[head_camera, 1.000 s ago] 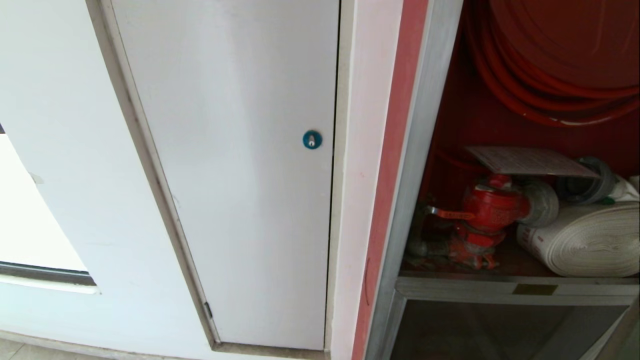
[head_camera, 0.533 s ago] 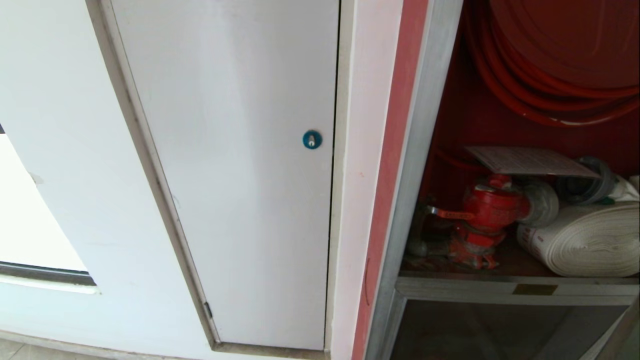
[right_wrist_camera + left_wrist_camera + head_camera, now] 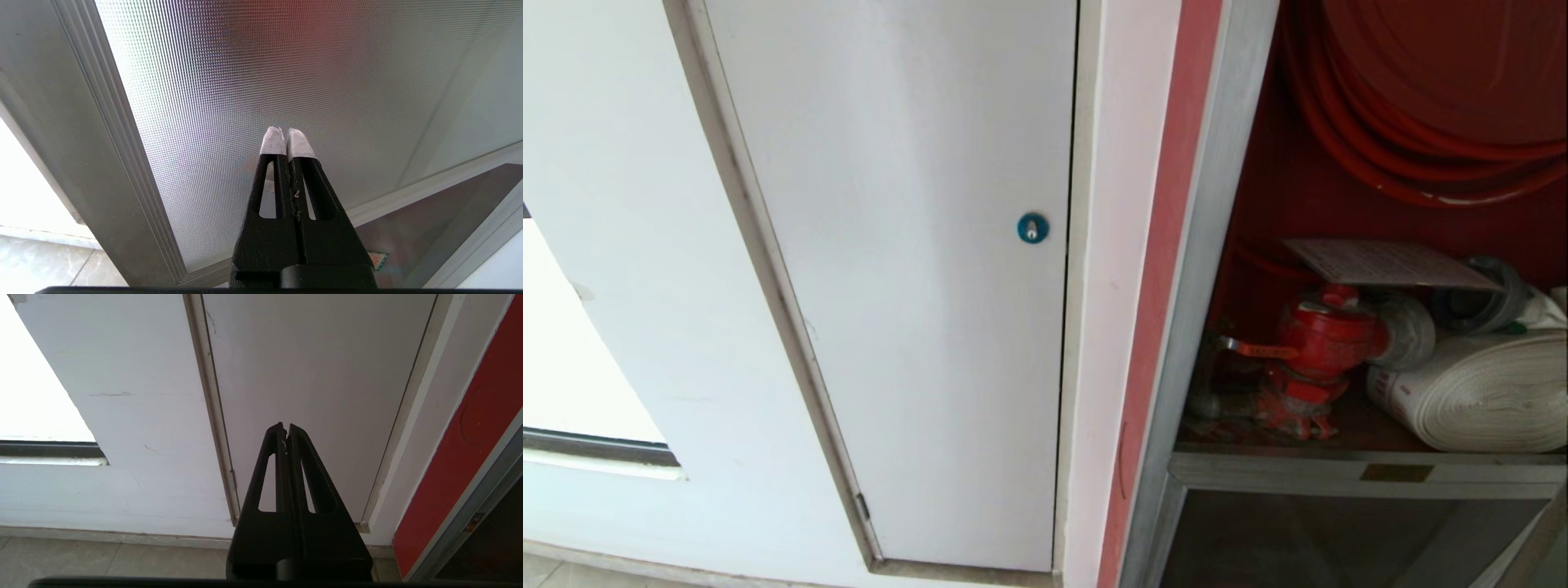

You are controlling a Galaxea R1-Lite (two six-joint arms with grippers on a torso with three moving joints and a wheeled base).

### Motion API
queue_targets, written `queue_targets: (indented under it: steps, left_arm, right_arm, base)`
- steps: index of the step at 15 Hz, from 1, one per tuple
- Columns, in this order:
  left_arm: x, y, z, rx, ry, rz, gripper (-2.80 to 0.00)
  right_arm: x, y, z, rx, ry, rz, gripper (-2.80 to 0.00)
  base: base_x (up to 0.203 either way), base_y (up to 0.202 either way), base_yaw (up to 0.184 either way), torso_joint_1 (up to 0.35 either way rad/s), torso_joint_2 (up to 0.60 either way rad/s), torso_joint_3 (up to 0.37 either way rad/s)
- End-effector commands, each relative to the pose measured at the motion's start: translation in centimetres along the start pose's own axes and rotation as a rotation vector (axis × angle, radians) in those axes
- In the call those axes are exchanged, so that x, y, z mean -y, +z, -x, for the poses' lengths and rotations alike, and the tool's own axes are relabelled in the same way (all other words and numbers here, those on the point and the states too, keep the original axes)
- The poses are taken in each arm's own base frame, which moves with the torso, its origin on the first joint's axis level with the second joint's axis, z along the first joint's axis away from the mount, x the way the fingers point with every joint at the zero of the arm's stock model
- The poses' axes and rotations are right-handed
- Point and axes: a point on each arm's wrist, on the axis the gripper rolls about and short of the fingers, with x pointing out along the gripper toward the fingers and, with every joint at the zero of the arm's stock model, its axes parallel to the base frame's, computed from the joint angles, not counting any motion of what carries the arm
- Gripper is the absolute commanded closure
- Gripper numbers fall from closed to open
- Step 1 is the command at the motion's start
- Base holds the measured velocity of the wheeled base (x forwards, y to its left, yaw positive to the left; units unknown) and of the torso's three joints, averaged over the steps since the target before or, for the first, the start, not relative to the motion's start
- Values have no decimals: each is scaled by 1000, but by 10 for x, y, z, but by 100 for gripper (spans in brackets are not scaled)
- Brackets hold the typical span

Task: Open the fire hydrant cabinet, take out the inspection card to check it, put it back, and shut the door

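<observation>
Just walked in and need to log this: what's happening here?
Nothing is being handled right now. The silver-framed fire hydrant cabinet stands open, and the flat white inspection card rests above the red valve. The left gripper faces a plain white panel, shut and empty; the right gripper, also shut, faces textured glass.

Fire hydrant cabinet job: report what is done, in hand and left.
Done: the fire hydrant cabinet stands open, red valve and rolled white hose exposed. In hand: nothing; the inspection card lies atop the valve, and the left gripper and right gripper are shut, empty. The right one faces the textured glass door. Left: closing the door; whether the card was checked is unclear.
</observation>
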Motion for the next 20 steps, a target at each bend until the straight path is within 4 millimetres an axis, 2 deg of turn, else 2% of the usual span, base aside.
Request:
queue_targets:
  steps: [1, 20]
  left_arm:
    - [0, -2, -1, -8, 1, 0, 0]
    - [0, -2, -1, -6, 1, 1, 0]
  right_arm:
    - [0, 0, 0, -1, 1, 0, 0]
    - [0, 0, 0, -2, -5, -18, 0]
  base:
    - [0, 0, 0, 0, 0, 0]
    - [0, 0, 0, 0, 0, 0]
